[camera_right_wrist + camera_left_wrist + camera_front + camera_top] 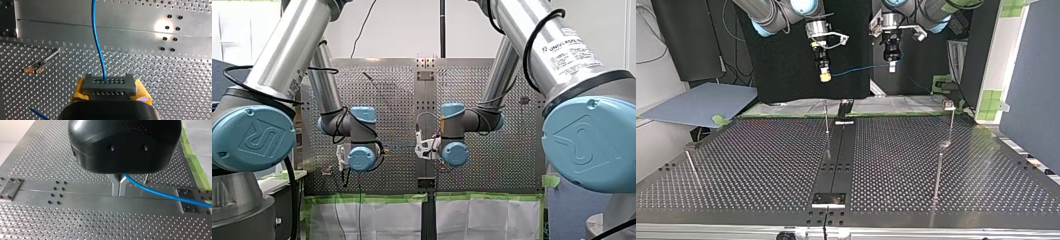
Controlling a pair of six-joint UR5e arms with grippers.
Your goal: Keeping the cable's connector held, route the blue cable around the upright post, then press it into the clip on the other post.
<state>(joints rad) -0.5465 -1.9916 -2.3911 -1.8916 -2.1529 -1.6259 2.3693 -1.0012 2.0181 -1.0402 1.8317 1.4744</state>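
High over the table, the blue cable (861, 70) hangs between my two grippers. My right gripper (824, 75), at the top view's left, has yellow pads (78, 90) shut on the grey connector (108, 83). From there the cable (97, 42) runs straight ahead. My left gripper (119, 192) is black, and its metal fingers are shut on the cable (160, 193), which trails off to one side. In the top view that gripper (891, 66) is at the right. A thin upright post (826, 117) stands near the table's middle rail. A post topped by a clip (949, 105) stands at the far right.
Another upright post (938, 170) stands nearer the camera at the top view's right. A short one (691, 162) stands at its left edge. A dark rail (836, 155) runs down the middle of the perforated table (761, 160). The right wrist view shows a post with orange marks (37, 67) below.
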